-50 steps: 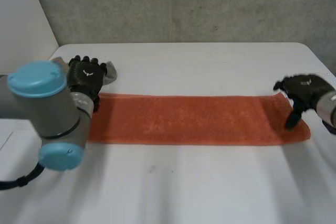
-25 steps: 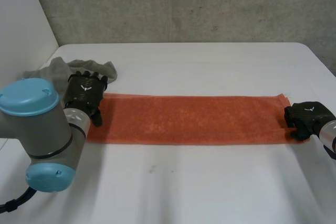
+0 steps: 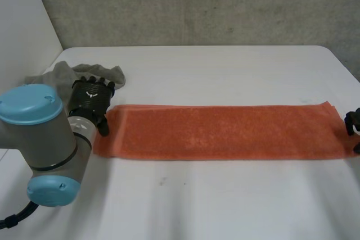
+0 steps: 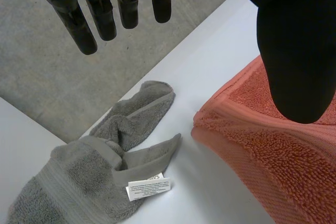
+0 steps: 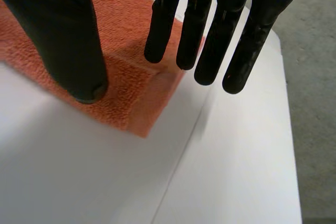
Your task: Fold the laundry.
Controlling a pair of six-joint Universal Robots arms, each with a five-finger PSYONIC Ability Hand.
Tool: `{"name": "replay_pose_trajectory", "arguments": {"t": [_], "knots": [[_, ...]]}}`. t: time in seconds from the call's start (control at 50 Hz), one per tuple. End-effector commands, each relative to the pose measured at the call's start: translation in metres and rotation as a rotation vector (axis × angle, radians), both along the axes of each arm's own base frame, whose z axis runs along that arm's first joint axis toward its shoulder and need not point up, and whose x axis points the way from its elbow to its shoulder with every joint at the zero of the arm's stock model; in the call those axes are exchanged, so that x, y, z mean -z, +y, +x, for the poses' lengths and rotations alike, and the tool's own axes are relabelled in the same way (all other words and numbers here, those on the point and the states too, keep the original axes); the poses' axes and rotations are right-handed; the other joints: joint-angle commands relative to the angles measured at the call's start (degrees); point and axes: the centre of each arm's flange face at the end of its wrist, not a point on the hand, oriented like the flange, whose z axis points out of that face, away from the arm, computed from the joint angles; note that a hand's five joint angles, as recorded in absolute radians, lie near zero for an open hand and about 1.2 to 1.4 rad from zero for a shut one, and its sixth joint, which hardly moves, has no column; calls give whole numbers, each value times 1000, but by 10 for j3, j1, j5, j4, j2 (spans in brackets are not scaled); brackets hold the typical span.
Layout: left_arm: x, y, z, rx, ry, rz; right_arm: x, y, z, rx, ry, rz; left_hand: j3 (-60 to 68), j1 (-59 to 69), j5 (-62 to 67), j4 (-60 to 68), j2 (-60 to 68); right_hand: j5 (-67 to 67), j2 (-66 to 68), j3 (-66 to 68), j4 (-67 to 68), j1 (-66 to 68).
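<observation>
Long orange terry towel (image 3: 225,132) lies flat, not yet folded crosswise; left hand (image 3: 90,98) and right hand (image 5: 197,24) released at its ends; crumpled grey towel (image 4: 89,177) beyond left fingers untouched.

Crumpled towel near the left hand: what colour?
Grey towel, with a white label on it; clearest in the left wrist view.

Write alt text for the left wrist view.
The robot's open left hand hangs over a corner of the flat orange terry towel. Close by on the white table lies a crumpled grey towel with a white label.
</observation>
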Motion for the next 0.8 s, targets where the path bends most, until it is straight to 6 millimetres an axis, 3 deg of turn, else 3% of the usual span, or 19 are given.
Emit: {"name": "replay_pose_trajectory", "arguments": {"t": [0.02,0.2,0.32,0.42,0.58,0.74,0.8], "knots": [[4,2,1,-1,-5,11,6,1,2,-30,-9,14,-20,-9,-27,-16,-17,-22,-12,-13,-14,44],[4,2,2,-1,-5,12,16,-1,-1,-25,11,37,-20,-9,-27,-16,-17,-69,-59,-61,-62,-3],[4,2,1,1,-5,13,24,-5,-3,-37,31,39,-20,-9,-27,-16,-17,-21,-11,-12,-13,46],[4,2,1,1,-6,14,25,-10,-5,-37,44,15,-20,-9,-27,-16,-17,353,363,362,361,420],[3,2,1,1,-5,12,11,-20,-31,37,66,-53,-20,-9,-27,-16,-17,354,364,363,362,420],[2,3,2,-1,-3,7,-4,-33,-76,167,129,-103,-20,-9,-27,-16,-17,354,364,363,362,420],[2,3,2,-2,-4,8,-8,-42,-102,228,180,-116,-20,-9,-27,-16,-17,354,364,363,362,420]]}}
